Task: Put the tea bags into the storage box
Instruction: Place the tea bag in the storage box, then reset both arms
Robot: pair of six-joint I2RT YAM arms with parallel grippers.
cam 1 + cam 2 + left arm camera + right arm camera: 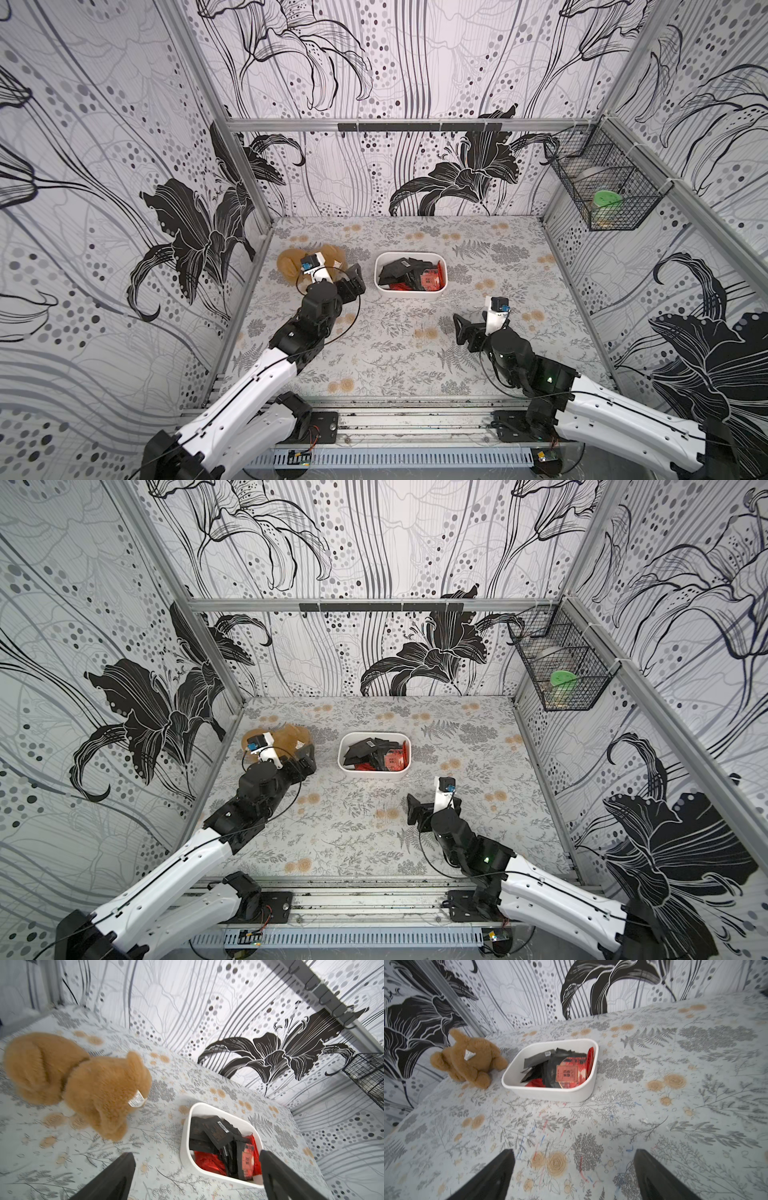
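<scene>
The storage box [409, 296] is a white tub standing mid-table, and in both top views it holds a heap of black and red tea bags [409, 272] [374, 752]. In the left wrist view the box rim [185, 1142] and tea bags [218, 1136] lie just beyond my left gripper [195, 1154], which is open and empty. That gripper [356, 279] hovers left of the box. My right gripper [462, 330] [573, 1152] is open and empty over bare tablecloth, nearer than the box [550, 1094]. I see no tea bags outside the box.
A brown plush toy [289, 262] [93, 1088] lies left of the box, partly behind my left wrist. A black wire basket [602, 187] with a green-lidded item hangs on the right wall. A hook rail runs along the back wall.
</scene>
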